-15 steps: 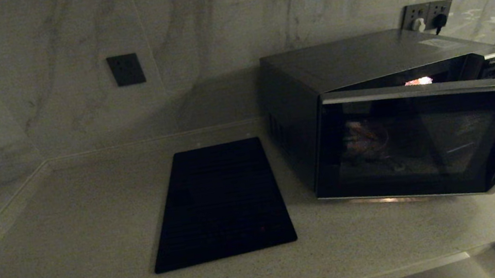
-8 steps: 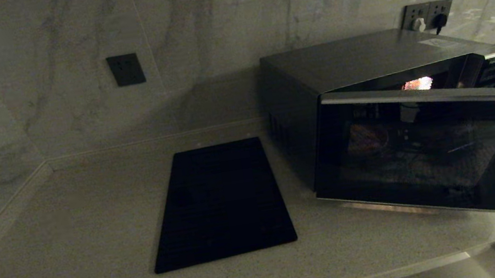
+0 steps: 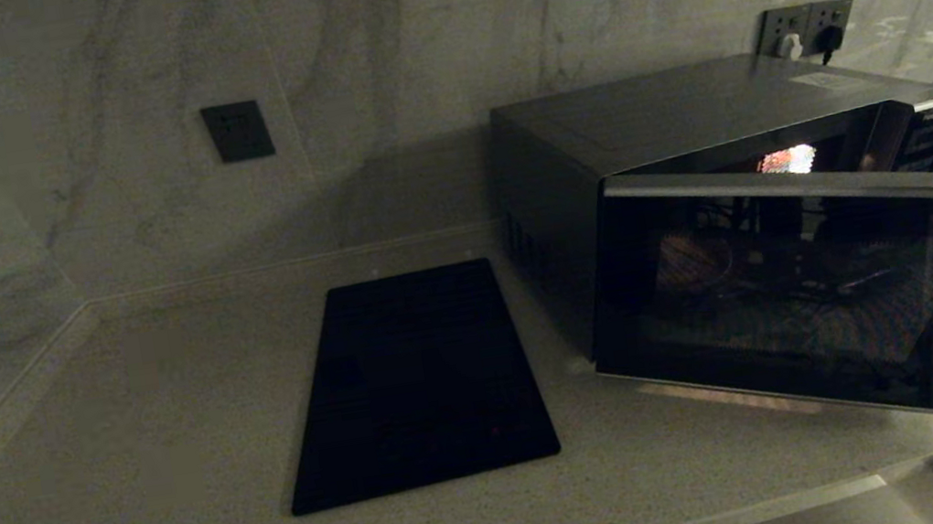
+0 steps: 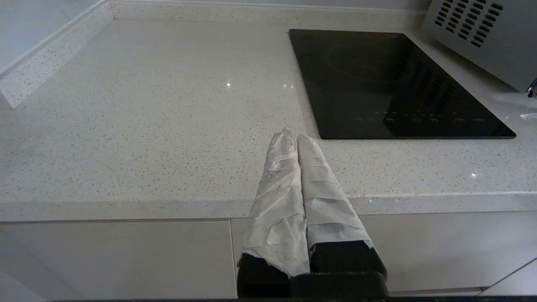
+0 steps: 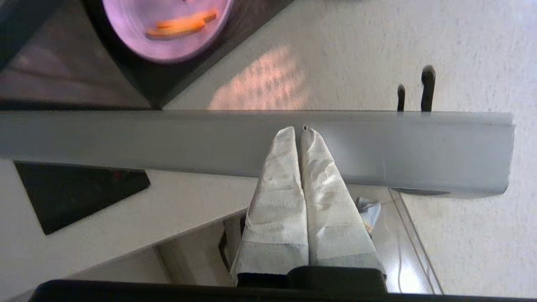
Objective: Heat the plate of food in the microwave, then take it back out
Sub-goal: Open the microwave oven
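- The microwave [image 3: 725,196] door [image 3: 813,293] had swung wider than it stood half a second before, and wider again than a second before; its free edge now reached further toward the front of the counter [image 3: 133,441], and the gap along its top showed more of the lit cavity.
- The right gripper [image 5: 298,131] lay against the door's upper edge, a smooth silver-grey strip, at the far right of the head view; its two fingers, wrapped in creased white tape, were pressed together with nothing between them.
- The plate of food [image 5: 165,27] sat inside the microwave: a round, shallow, pale lavender dish bearing thin orange-tan sticks, seen in the right wrist view past the door's edge, and dimly as an orange glow through the dark glass in the head view.
- The left gripper [image 4: 293,136] hung over the front edge of the counter, well apart from the microwave, its taped fingers likewise closed on nothing.
- The counter was pale speckled stone with a raised lip at the wall.
- A flat, glossy black rectangular cooktop [image 3: 415,381] lay just to the left of the microwave, unmoved.
- The microwave's side panel was matt grey metal with rows of slotted vents.
- The wall [image 3: 399,59] behind was veined marble-like slab, carrying a dark square socket plate [image 3: 237,131].
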Controlling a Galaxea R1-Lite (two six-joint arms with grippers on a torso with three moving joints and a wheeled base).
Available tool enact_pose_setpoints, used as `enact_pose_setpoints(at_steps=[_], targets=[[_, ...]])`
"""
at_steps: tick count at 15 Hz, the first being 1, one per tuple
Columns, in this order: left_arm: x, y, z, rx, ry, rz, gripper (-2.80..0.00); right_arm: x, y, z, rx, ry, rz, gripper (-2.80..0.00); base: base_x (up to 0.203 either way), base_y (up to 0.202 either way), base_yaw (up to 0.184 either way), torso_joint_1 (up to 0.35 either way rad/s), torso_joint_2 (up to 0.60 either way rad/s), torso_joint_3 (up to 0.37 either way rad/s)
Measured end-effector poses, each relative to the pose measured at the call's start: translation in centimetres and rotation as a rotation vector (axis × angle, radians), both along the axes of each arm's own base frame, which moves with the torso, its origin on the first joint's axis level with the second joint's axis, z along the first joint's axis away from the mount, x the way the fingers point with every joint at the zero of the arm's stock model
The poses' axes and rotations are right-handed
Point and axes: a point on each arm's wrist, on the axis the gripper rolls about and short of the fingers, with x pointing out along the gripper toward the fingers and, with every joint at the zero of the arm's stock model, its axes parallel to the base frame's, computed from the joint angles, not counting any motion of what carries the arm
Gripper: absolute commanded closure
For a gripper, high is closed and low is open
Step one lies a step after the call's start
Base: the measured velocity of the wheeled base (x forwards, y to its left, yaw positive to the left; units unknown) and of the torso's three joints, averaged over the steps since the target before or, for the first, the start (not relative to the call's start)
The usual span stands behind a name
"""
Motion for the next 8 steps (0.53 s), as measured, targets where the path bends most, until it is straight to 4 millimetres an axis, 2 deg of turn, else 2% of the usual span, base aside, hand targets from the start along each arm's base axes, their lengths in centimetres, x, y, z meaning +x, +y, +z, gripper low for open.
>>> enact_pose_setpoints(at_steps=[8], targets=[[0.00,0.00,0.00,0.000,0.000,0.000,0.00,-0.06,0.01,-0.35,0.000,0.035,0.000,0.00,0.000,0.000,0.000,0.000,0.00,0.000]])
